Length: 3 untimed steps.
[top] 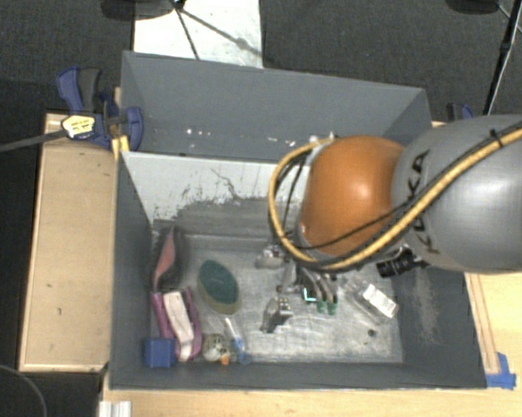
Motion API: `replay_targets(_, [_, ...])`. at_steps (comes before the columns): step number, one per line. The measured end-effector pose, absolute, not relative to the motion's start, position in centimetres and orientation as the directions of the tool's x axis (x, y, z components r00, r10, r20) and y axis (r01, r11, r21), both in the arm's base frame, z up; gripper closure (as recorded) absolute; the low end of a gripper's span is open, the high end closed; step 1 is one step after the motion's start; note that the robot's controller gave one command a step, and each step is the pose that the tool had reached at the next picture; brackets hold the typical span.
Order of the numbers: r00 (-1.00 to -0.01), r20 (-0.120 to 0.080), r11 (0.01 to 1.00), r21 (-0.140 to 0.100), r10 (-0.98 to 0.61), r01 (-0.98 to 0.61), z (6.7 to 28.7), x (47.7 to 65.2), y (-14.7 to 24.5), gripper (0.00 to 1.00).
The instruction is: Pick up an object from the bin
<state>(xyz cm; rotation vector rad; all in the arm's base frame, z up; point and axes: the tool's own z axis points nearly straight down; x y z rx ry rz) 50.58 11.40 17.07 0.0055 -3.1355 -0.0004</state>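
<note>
Hovering over bin floor (345,338): gripper (277,317), opening cannot be told, nothing seen held. Green oval pad (218,283) lies near, ten o'clock.

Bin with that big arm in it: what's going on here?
A robot arm reaches into the grey bin from the right to pick something out. Its gripper is down near the floor in the middle of the bin, and I can't see anything held in it. Closest are a green oval pad to its left and a small white piece to its right. A heap of pink, white and blue bits lies along the left wall.
</note>
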Motion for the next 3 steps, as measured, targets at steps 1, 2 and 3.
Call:
replay_targets(1, [-0.965, 0.015, 0.965, -0.006, 0.262, 0.262, 9.3, 54.7, 15.2, 0.0])
replay_targets(2, [-0.964, 0.018, 0.964, -0.002, 0.265, 0.265, 9.5, 54.7, 15.5, 1.0])
replay_targets(3, [-0.971, -0.007, 0.971, 0.005, 0.237, 0.237, 20.1, 53.2, 16.1, 1.0])
